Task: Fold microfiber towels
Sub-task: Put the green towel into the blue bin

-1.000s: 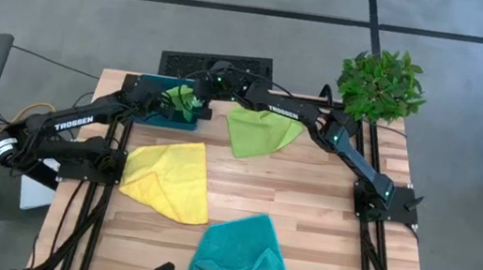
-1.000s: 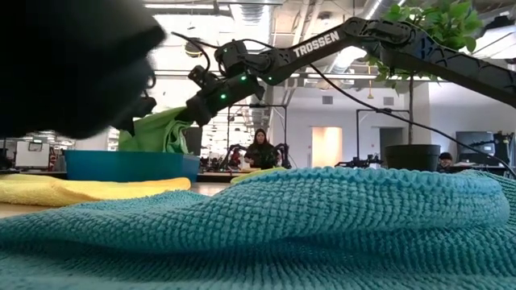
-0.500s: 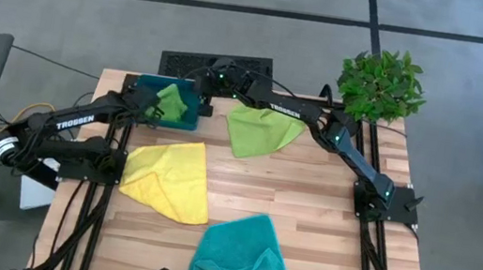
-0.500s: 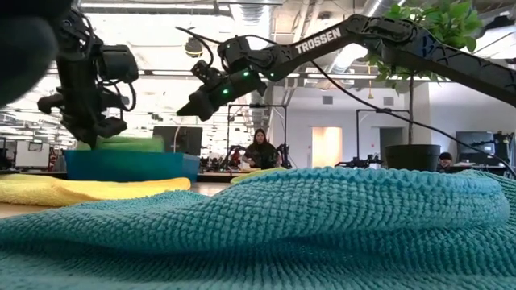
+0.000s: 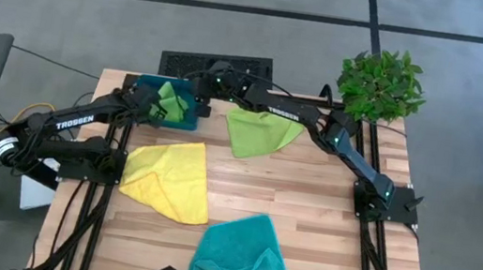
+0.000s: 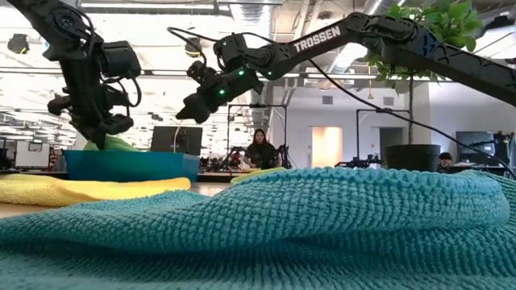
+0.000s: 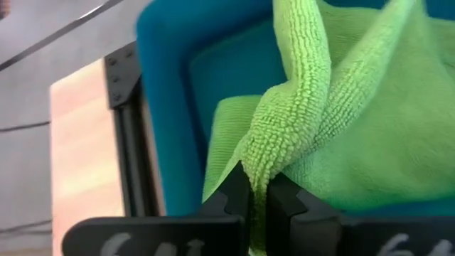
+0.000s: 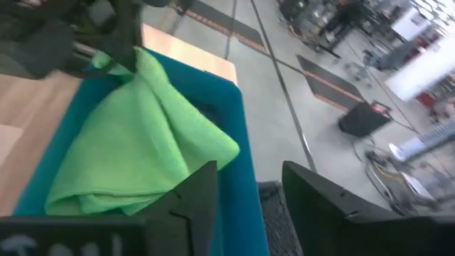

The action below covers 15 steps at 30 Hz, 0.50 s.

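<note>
**Lime towel pinched in tray, 11 o'clock**

Wooden slatted table (image 5: 308, 201): yellow (image 5: 169, 177), teal (image 5: 239, 250), lime (image 5: 259, 131) microfiber towels lie loose. Rigid dark-teal tray (image 5: 183, 119) at 11 o'clock holds second lime towel (image 7: 355, 121). Left gripper (image 7: 258, 203) pinches its fold; right gripper (image 8: 245, 192) hovers above, fingers spread.

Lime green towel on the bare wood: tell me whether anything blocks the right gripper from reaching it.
Nothing visible does. The right gripper hangs open by the tray, and the lime green towel lies uncovered beside it on the table.
</note>
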Each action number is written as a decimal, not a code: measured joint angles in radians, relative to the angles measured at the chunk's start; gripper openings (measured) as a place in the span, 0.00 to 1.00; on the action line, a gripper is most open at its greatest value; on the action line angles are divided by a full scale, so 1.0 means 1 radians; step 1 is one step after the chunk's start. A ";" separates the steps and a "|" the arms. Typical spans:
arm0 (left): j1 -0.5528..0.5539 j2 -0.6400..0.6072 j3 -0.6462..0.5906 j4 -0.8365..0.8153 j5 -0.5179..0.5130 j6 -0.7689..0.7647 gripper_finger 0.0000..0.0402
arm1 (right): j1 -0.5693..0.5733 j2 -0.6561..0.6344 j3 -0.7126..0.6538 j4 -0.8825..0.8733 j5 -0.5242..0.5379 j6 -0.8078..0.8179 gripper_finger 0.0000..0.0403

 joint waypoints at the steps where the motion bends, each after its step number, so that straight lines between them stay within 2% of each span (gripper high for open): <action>1: 0.000 0.000 0.000 0.000 0.015 0.021 0.00 | 0.003 -0.006 0.000 -0.007 0.008 0.000 0.47; 8: -0.001 0.000 0.002 0.051 0.152 0.189 0.00 | 0.012 -0.106 0.000 -0.170 0.004 0.000 0.51; 15: -0.002 0.000 0.002 0.047 0.174 0.194 0.00 | 0.040 -0.223 0.000 -0.466 0.000 -0.009 0.48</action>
